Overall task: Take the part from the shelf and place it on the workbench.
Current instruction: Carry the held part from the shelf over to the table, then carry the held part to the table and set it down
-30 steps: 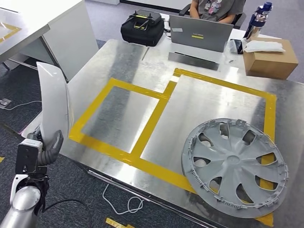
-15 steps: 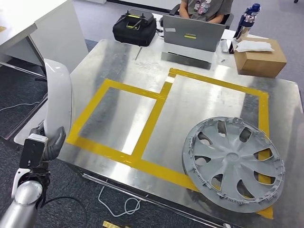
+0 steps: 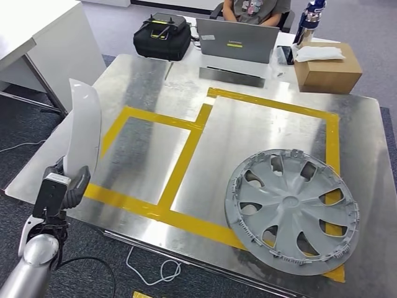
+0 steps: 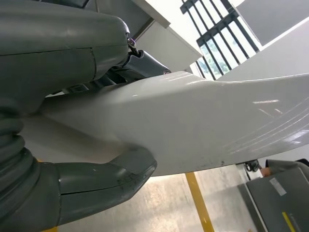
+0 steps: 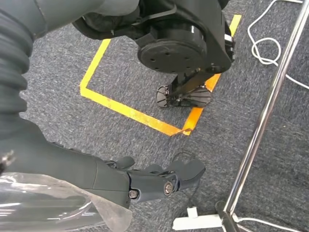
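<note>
Part [image 3: 84,127]: white glossy shell, upright, near-left counter [image 3: 140,81] edge; likely light, stiff, slippery.
Left hand [image 3: 70,186]: clasping lower end.
Right hand [image 5: 146,181]: empty, fingers extended.

The metal table [image 3: 262,133] bears yellow tape [image 3: 180,174] marking two adjoining rectangles. A grey hubcap [image 3: 291,210] lies flat (partly over the tape) near the right front corner. At the far edge sit a black case [image 3: 162,38], a laptop [image 3: 236,42] and a cardboard box [image 3: 327,71].
</note>
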Controlling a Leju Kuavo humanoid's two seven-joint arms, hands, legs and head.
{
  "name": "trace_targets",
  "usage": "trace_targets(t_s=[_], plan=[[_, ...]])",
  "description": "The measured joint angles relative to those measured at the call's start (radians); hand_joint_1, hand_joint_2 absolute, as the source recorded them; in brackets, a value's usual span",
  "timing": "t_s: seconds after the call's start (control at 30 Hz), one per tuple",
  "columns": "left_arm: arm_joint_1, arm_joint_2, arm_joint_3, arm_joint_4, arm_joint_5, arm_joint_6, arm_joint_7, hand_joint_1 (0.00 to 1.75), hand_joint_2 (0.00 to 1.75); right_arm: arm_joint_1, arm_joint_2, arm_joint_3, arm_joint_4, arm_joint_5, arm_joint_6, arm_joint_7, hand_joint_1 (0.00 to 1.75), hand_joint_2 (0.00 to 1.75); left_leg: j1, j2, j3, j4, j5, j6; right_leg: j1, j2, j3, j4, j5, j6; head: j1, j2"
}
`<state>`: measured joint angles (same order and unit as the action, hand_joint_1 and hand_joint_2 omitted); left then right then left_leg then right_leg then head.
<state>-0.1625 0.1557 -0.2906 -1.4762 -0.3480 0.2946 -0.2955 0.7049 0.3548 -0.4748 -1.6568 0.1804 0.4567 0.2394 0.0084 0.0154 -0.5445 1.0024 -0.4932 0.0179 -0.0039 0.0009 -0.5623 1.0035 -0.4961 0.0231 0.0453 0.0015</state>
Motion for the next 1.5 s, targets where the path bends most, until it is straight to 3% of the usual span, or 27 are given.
trace_targets(t_s=[0.27,0.4,0.47,0.53,0.57,0.6,0.63,0.7,0.77,0.87,0.93,0.97,1.03,1.07,1.1,1.13,1.17,1.23,1.27,1.3,1.4,1.5], plan=[[-0.004,0.008,-0.011,0.012,-0.003,-0.002,0.001,1.75,1.75,-0.008,0.000,-0.004,0.011,0.019,0.012,-0.009,0.00,1.75,-0.002,0.000,-0.001,0.001,-0.001,-0.001,-0.001,-0.001,0.001,0.000,0.000,0.000,0.000,0.000],[-0.006,0.008,-0.012,0.013,-0.003,-0.003,0.001,1.75,1.75,-0.009,0.000,-0.006,0.014,0.027,0.013,-0.013,0.00,1.75,0.000,0.004,0.004,-0.014,0.008,0.001,-0.005,0.000,-0.005,0.007,-0.007,0.010,0.002,0.000],[-0.007,0.008,-0.012,0.014,-0.004,-0.004,0.001,1.75,1.75,-0.010,0.000,-0.009,0.015,0.029,0.013,-0.014,0.00,1.75,0.006,0.010,0.009,-0.026,0.015,0.003,-0.007,0.000,-0.040,0.078,-0.050,0.017,0.005,0.000],[-0.008,0.008,-0.013,0.017,-0.004,-0.005,0.001,1.75,1.75,-0.011,0.000,-0.011,0.018,0.030,0.013,-0.015,0.00,1.75,0.006,0.016,0.009,-0.027,0.015,0.006,-0.010,0.000,-0.103,0.208,-0.107,0.025,0.008,0.000],[-0.007,0.008,-0.013,0.019,-0.004,-0.006,0.001,1.75,1.75,-0.011,0.000,-0.011,0.020,0.030,0.013,-0.015,0.00,1.75,0.006,0.020,0.009,-0.027,0.014,0.005,-0.011,0.000,-0.129,0.257,-0.121,0.029,0.008,0.000],[-0.007,0.008,-0.013,0.022,-0.004,-0.006,0.001,1.75,1.75,-0.011,0.000,-0.012,0.021,0.030,0.013,-0.015,0.00,1.75,0.007,0.023,0.010,-0.026,0.013,0.004,-0.012,-0.001,-0.139,0.273,-0.116,0.032,0.008,0.000],[-0.007,0.008,-0.013,0.023,-0.004,-0.006,0.001,1.75,1.75,-0.011,0.000,-0.012,0.022,0.030,0.013,-0.015,0.00,1.75,0.007,0.026,0.011,-0.025,0.012,0.002,-0.014,-0.002,-0.131,0.252,-0.093,0.035,0.008,0.000],[-0.007,0.008,-0.014,0.025,-0.004,-0.007,0.001,1.75,1.75,-0.012,0.000,-0.013,0.023,0.030,0.013,-0.015,0.00,1.75,0.009,0.032,0.016,-0.022,0.006,-0.006,-0.018,-0.018,-0.069,0.125,-0.026,0.038,0.008,0.000],[-0.008,0.008,-0.014,0.026,-0.004,-0.007,0.001,1.75,1.75,-0.015,0.000,-0.012,0.024,0.030,0.014,-0.015,0.00,1.75,0.005,0.037,0.017,-0.014,-0.002,-0.019,-0.015,-0.037,-0.018,0.024,0.004,0.028,0.009,0.000],[-0.011,0.008,-0.016,0.026,-0.004,-0.007,0.001,1.75,1.75,-0.017,0.000,-0.013,0.025,0.031,0.014,-0.015,0.00,1.75,0.003,0.050,0.018,-0.011,-0.006,-0.036,-0.010,-0.027,-0.009,0.009,0.001,0.000,0.008,0.000],[-0.012,0.008,-0.018,0.026,-0.005,-0.007,0.001,1.75,1.75,-0.017,0.000,-0.013,0.026,0.031,0.014,-0.015,0.00,1.75,0.007,0.040,0.011,0.014,-0.029,-0.045,-0.011,-0.015,-0.009,0.007,0.003,-0.014,0.007,0.000],[-0.013,0.009,-0.018,0.026,-0.005,-0.007,0.001,1.75,1.75,-0.018,0.000,-0.013,0.026,0.031,0.014,-0.015,0.00,1.75,0.009,0.026,-0.005,0.053,-0.055,-0.049,-0.012,-0.010,-0.008,0.006,0.004,-0.021,0.005,0.000],[-0.012,0.013,-0.018,0.028,-0.008,-0.008,0.002,1.75,1.75,-0.020,0.000,-0.013,0.026,0.033,0.016,-0.015,0.00,1.75,0.010,0.002,-0.066,0.185,-0.119,-0.050,-0.010,0.001,-0.007,0.006,0.004,-0.029,0.002,0.000],[-0.012,0.014,-0.019,0.030,-0.011,-0.010,0.004,1.75,1.75,-0.021,0.000,-0.013,0.027,0.034,0.017,-0.016,0.00,1.75,0.009,-0.003,-0.097,0.246,-0.138,-0.049,-0.008,0.006,-0.007,0.006,0.003,-0.031,0.002,0.000],[-0.012,0.015,-0.019,0.033,-0.014,-0.012,0.006,1.75,1.75,-0.021,0.000,-0.013,0.027,0.036,0.017,-0.016,0.00,1.75,0.009,-0.005,-0.116,0.277,-0.139,-0.047,-0.006,0.012,-0.005,0.006,0.002,-0.032,0.002,0.000],[-0.012,0.016,-0.019,0.035,-0.018,-0.013,0.010,1.75,1.75,-0.022,0.000,-0.013,0.028,0.037,0.018,-0.016,0.00,1.75,0.008,-0.006,-0.117,0.271,-0.119,-0.043,-0.004,0.017,-0.003,0.006,0.002,-0.033,0.002,0.000],[-0.012,0.017,-0.019,0.037,-0.020,-0.015,0.013,1.75,1.75,-0.022,0.000,-0.013,0.029,0.038,0.018,-0.016,0.00,1.75,0.007,-0.006,-0.101,0.228,-0.083,-0.037,-0.002,0.021,0.000,0.006,0.001,-0.033,0.002,0.000],[-0.016,0.019,-0.020,0.039,-0.025,-0.018,0.018,1.75,1.75,-0.023,0.000,-0.013,0.030,0.040,0.018,-0.016,0.00,1.75,0.003,-0.010,-0.047,0.099,-0.012,-0.021,0.003,0.028,0.003,0.007,-0.001,-0.032,0.003,0.000],[-0.018,0.020,-0.020,0.040,-0.028,-0.019,0.019,1.75,1.75,-0.023,0.000,-0.013,0.031,0.040,0.019,-0.016,0.00,1.75,0.000,-0.012,-0.027,0.050,0.004,-0.017,0.005,0.030,0.002,0.008,-0.002,-0.029,0.003,0.000],[-0.021,0.021,-0.020,0.042,-0.031,-0.020,0.021,1.75,1.75,-0.023,0.000,-0.013,0.031,0.041,0.019,-0.016,0.00,1.75,-0.001,-0.015,-0.016,0.020,0.009,-0.016,0.007,0.031,-0.001,0.011,-0.004,-0.026,0.004,0.000],[-0.024,0.022,-0.022,0.048,-0.039,-0.022,0.031,1.75,1.75,-0.023,0.000,-0.014,0.033,0.043,0.019,-0.016,0.00,1.75,-0.003,-0.016,-0.017,0.012,0.004,-0.027,0.006,0.031,-0.009,0.019,-0.008,-0.030,0.004,0.000],[-0.028,0.022,-0.025,0.057,-0.051,-0.026,0.042,1.75,1.75,-0.024,0.000,-0.015,0.035,0.044,0.020,-0.016,0.00,1.75,-0.004,-0.016,-0.025,0.030,-0.004,-0.020,0.005,0.031,-0.013,0.028,-0.012,-0.026,0.005,0.000]])
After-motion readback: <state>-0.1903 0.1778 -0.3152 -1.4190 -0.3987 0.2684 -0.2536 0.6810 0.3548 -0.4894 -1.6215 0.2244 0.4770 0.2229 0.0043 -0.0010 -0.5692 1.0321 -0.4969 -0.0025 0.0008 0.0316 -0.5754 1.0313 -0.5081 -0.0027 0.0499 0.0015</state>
